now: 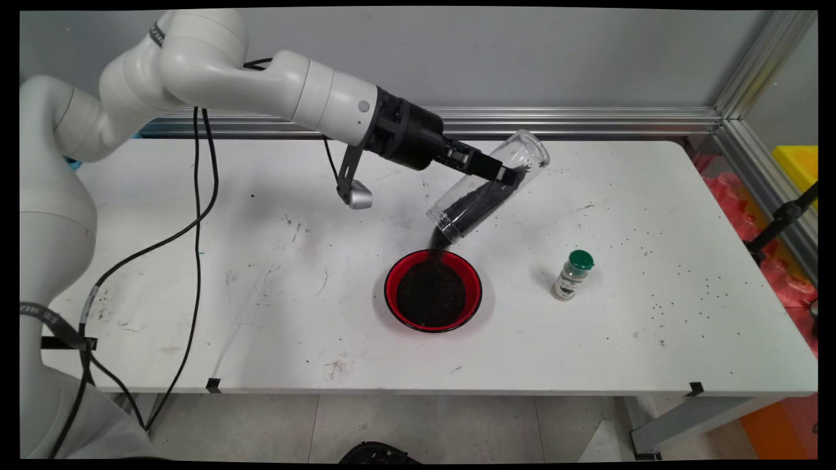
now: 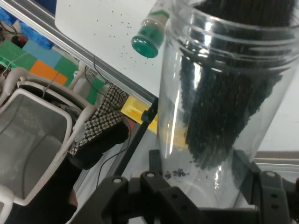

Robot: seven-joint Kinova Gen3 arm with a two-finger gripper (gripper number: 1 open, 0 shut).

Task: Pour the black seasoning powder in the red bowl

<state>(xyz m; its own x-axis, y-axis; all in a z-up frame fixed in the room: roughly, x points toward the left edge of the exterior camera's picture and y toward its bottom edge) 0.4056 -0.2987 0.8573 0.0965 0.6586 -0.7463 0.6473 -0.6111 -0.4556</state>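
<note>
The pincer [image 1: 504,171] is clamped across one clear jar [image 1: 488,188], tipped mouth-down so its black grains [image 1: 480,199] run in a thin stream into the one red bowl [image 1: 433,290] directly beneath, already dark with them. One green-capped shaker [image 1: 573,275] stands upright on the bench [image 1: 261,294], right of the bowl, apart from it. Stray grains dot the bench's right side.
</note>
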